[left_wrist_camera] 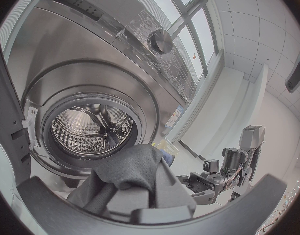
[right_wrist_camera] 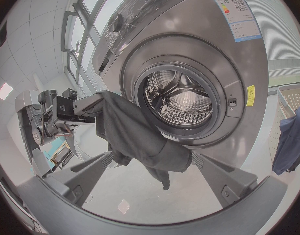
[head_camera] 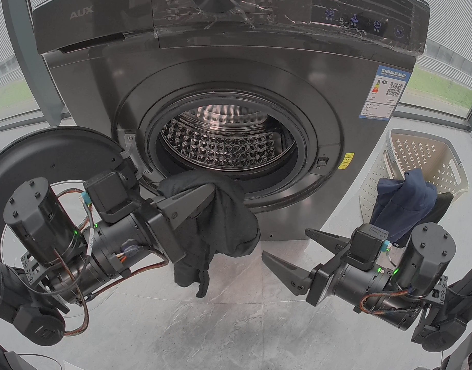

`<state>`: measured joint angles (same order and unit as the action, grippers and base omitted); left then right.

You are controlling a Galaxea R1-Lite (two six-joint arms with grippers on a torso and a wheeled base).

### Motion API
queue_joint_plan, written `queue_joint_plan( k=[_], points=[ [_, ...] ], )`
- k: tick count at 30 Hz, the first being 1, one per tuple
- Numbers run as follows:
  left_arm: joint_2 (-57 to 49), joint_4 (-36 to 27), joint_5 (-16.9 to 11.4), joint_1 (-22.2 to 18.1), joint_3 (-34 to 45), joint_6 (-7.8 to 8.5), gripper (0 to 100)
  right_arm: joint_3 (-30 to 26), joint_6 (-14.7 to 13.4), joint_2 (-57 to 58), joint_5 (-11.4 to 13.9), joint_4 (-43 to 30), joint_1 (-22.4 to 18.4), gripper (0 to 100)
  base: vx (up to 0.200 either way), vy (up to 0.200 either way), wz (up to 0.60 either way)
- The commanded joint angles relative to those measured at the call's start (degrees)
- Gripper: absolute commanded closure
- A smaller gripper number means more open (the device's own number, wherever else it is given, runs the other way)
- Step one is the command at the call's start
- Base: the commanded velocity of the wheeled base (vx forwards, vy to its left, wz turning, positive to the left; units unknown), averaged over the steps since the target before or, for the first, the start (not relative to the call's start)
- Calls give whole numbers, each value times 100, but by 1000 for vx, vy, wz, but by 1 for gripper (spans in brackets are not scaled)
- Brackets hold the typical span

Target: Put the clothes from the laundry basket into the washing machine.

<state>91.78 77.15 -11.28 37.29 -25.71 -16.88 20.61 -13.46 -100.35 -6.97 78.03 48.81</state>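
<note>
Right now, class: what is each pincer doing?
Left pincer: shut on the dark garment.
Right pincer: open, holding nothing.

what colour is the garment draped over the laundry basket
The garment is navy blue; head view shows it best.
</note>
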Motion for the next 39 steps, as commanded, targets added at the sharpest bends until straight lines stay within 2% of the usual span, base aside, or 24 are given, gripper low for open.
queue_joint_plan(
  k=[1, 12, 17, 20, 23, 31, 34, 39],
  points=[
    [-20, -16, 29, -20, -22, 1, 100, -93, 1, 51, -6, 19, -12, 0, 0, 0, 0],
    [50, -51, 126, -82, -356, -8, 100, -84, 19, 42, -15, 37, -12, 0, 0, 0, 0],
    [6, -51, 152, -82, -373, -87, 100, -75, 80, 33, -15, 37, -12, 0, 0, 0, 0],
    [33, -43, 319, -90, -575, -105, 100, -40, 89, 33, -15, 37, -47, 0, 0, 0, 0],
    [50, -69, 354, -126, -716, -105, 100, -5, 98, -11, -15, 37, -73, 0, 0, 0, 0],
    [41, -148, 363, -126, -778, -105, 100, 66, 107, -274, -15, 116, -47, 0, 0, 0, 0],
    [24, -148, 486, -134, -901, -105, 100, 171, 186, -599, -6, 292, -21, 0, 0, 0, 0],
    [-20, -148, 521, -126, -1015, -105, 100, 312, 230, -925, -6, 292, -56, 0, 0, 0, 0]
  ],
)
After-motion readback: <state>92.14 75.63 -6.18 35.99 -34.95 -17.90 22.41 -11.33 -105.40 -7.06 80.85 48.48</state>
